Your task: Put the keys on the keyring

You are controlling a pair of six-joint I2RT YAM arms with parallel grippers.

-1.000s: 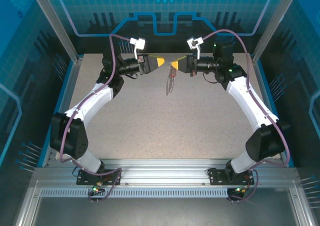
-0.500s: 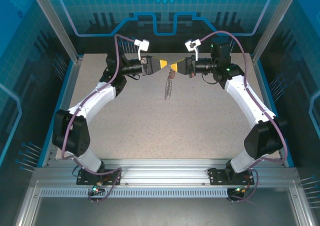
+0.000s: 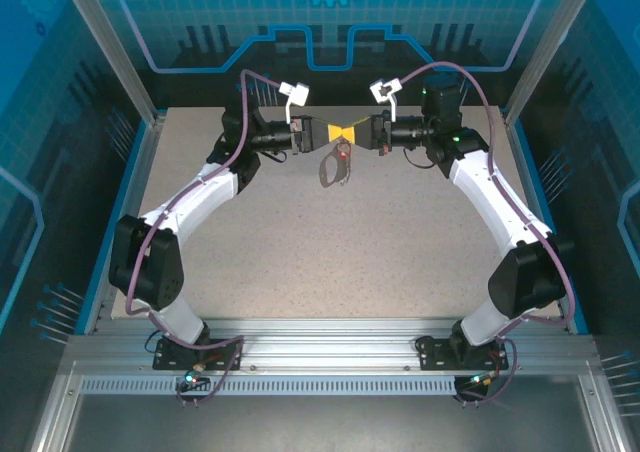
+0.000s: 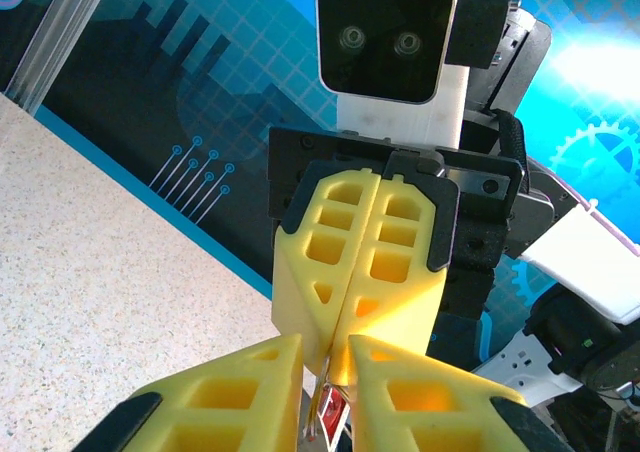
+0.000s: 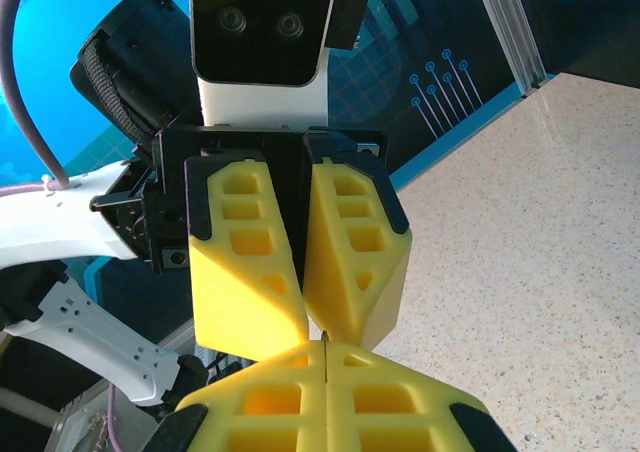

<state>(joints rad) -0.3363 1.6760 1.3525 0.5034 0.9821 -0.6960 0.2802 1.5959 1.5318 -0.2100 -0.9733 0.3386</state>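
High over the far middle of the table my left gripper and right gripper meet tip to tip. The right gripper is shut on the thin dark edge of the keyring. The keyring dangles below the tips as a dark loop. A tiny red key hangs on it just under the fingers. In the left wrist view my left gripper has its jaws a narrow gap apart. The red key and thin wire hang in that gap, below the right arm's shut yellow fingers.
The speckled tabletop stretches bare below the two arms. Blue panel walls and metal posts close the back and sides. The arm bases sit on a rail at the near edge.
My left gripper has moved right until its tips meet the right gripper's, and its jaws have narrowed. The hanging keyring has swung and now hangs shorter beneath them.
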